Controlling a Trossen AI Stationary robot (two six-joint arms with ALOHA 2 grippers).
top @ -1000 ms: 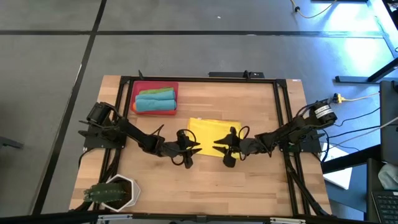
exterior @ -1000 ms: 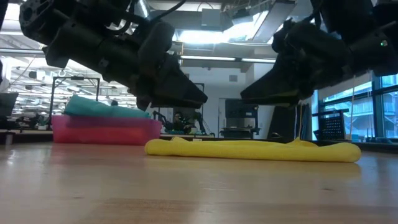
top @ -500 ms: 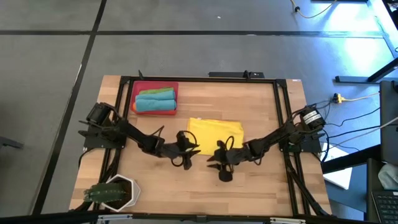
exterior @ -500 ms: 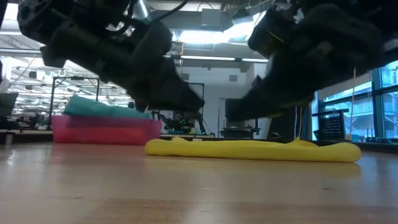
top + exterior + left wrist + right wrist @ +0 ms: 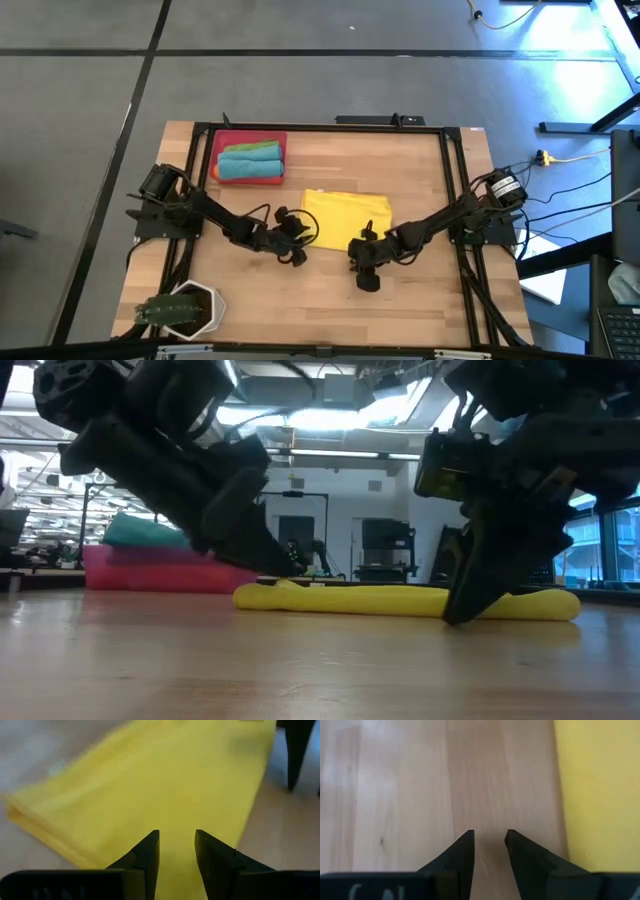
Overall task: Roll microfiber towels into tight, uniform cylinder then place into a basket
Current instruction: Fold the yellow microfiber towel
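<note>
Yellow towel lies flat and folded on the wooden surface, near the middle, with one long edge turned toward the two arms. Left tool sits low at the towel's near left corner, its two dark fingers standing a little apart with only a narrow gap between them, pointing over the yellow cloth; nothing is pinched between them. From above, the same left tool shows just at the towel's left edge, and in the low view the left arm slopes down to the cloth's left end. Right tool hovers over bare wood just beside the towel's near right corner, its fingers also slightly apart and holding nothing, the yellow edge running alongside them. In the high view the right tool sits just off the towel's near edge. Red basket stands at the far left part of the surface, well apart from the yellow towel, and holds rolled towels: a green one and a teal-blue one side by side. A white pot with a plant stands at the near left corner
</note>
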